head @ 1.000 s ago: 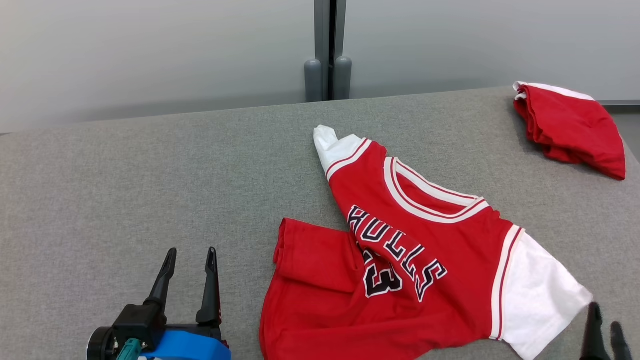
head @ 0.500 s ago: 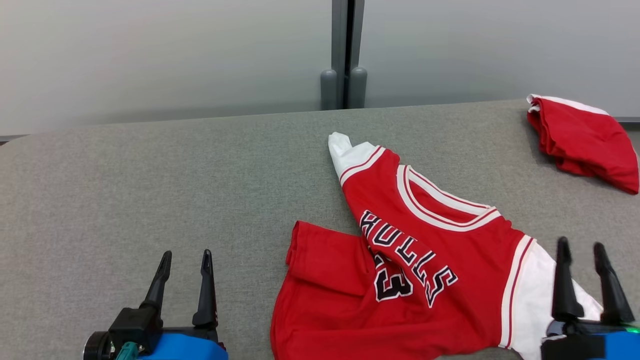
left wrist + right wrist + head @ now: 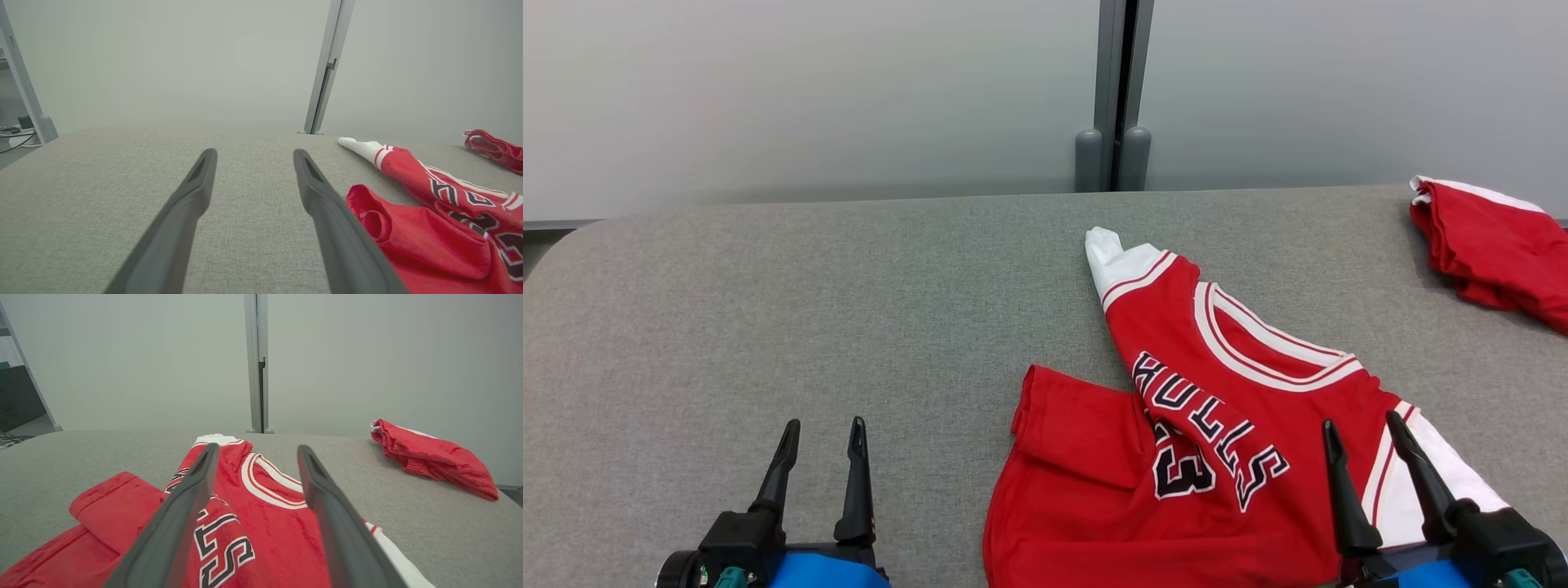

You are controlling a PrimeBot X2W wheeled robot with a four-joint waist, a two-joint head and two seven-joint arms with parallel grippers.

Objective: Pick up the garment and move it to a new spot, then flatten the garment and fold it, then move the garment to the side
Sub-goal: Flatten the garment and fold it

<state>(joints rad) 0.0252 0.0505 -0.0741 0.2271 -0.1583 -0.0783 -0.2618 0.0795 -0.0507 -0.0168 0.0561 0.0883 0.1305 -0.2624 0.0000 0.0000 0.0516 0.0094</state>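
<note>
Right pincer [image 3: 1362, 421], fingers apart, hovers over the sleeve end of the garment [image 3: 1086, 498], which lies rumpled on the desk [image 3: 768, 310]. Left pincer [image 3: 824, 425], also apart, sits near the folded hem. I would pinch both edges low and lift evenly.

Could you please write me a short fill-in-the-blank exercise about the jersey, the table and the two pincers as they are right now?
1. The jersey lying crumpled on the grey table is mainly ____ with white sleeves.
2. The left pincer and the right pincer both have their jaws ____.
3. A second red garment lies bundled at the table's far ____ corner.

Missing words: red; open; right
</note>
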